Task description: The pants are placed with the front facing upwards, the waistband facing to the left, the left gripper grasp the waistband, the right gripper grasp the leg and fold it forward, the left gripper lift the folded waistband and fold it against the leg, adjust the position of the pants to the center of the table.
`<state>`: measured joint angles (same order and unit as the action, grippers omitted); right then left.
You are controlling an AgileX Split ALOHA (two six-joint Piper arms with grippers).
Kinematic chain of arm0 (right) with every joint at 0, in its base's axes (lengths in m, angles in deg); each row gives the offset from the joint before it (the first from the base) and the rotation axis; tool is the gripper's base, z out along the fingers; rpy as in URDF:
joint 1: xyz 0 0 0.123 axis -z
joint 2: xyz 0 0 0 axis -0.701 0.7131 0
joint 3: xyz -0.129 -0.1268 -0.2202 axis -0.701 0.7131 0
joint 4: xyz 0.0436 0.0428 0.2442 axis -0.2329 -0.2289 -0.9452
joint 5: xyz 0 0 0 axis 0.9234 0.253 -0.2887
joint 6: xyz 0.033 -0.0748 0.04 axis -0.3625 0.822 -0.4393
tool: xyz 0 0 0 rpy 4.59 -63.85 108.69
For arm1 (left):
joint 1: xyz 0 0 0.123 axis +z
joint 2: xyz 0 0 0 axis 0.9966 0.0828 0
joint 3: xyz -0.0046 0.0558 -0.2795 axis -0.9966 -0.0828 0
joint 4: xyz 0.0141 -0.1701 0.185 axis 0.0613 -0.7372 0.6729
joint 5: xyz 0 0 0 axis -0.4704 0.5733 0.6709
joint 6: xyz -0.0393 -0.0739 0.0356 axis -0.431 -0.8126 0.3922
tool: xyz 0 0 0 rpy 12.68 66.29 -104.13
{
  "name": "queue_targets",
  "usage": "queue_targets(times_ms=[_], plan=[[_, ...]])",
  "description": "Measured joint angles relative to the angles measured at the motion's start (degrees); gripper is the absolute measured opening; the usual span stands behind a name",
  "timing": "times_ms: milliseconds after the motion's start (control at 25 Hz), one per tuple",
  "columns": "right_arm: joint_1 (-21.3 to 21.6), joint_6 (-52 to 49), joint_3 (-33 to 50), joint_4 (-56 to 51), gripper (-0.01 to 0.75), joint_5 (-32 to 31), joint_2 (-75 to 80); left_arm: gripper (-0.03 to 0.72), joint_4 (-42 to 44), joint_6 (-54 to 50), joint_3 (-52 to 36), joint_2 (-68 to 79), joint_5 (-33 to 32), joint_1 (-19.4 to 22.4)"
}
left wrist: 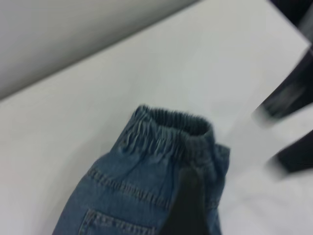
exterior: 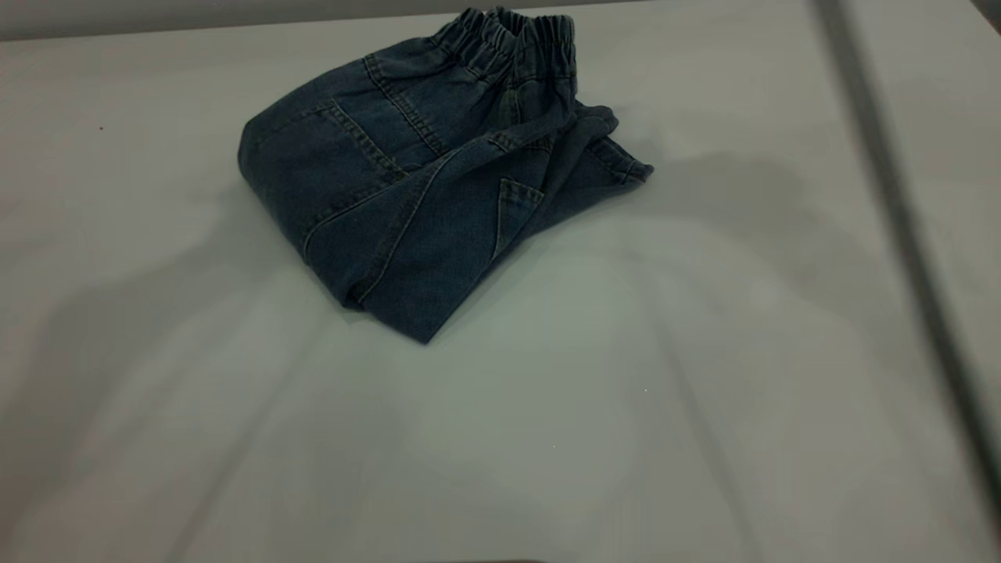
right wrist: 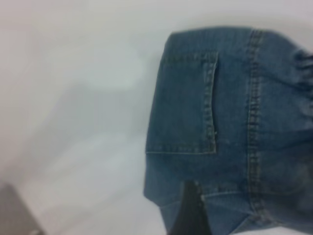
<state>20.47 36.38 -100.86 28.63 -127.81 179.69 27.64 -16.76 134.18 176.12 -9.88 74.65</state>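
Note:
The pants [exterior: 407, 203] lie folded into a compact bundle on the table [exterior: 547, 438], back of centre in the exterior view, with a patch back pocket facing up. The gathered waistband [exterior: 512, 35] points to the far edge, and the leg hems [exterior: 626, 168] stick out at the bundle's right. Neither arm shows in the exterior view. A dark part of my left gripper [left wrist: 188, 205] hangs over the pants [left wrist: 137, 191] just in front of the waistband [left wrist: 168, 132]. A dark part of my right gripper [right wrist: 191, 210] hovers over the pants [right wrist: 230, 122] near the pocket [right wrist: 188, 103].
A blurred dark cable hangs in front of the table's right side. The table's far edge [exterior: 156, 27] lies close behind the waistband. Blurred dark rig parts [left wrist: 293, 98] stand beyond the pants in the left wrist view. Bare tabletop spreads in front of the bundle.

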Motion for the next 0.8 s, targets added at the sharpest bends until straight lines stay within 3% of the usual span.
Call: queue_targets(times_ms=[200, 400, 600, 800], plan=[[-8.7, -11.2, 0.0, 18.6, 0.491, 6.0, 3.9, 0.578, 0.1, -2.3, 0.0, -3.8, -1.7, 0.0], [-15.1, -21.5, -2.1, 37.5, 0.491, 3.6, 10.4, 0.578, 0.2, -4.8, 0.0, -4.0, -3.5, 0.0], [-18.1, -23.1, -10.1, 40.2, 0.491, 1.9, 18.0, 0.578, 0.2, -5.0, 0.0, -3.6, -5.2, 0.0], [-17.7, -23.3, -17.0, 41.7, 0.491, 1.2, 24.1, 0.578, 0.4, -5.1, 0.0, -2.9, -7.6, 0.0]])
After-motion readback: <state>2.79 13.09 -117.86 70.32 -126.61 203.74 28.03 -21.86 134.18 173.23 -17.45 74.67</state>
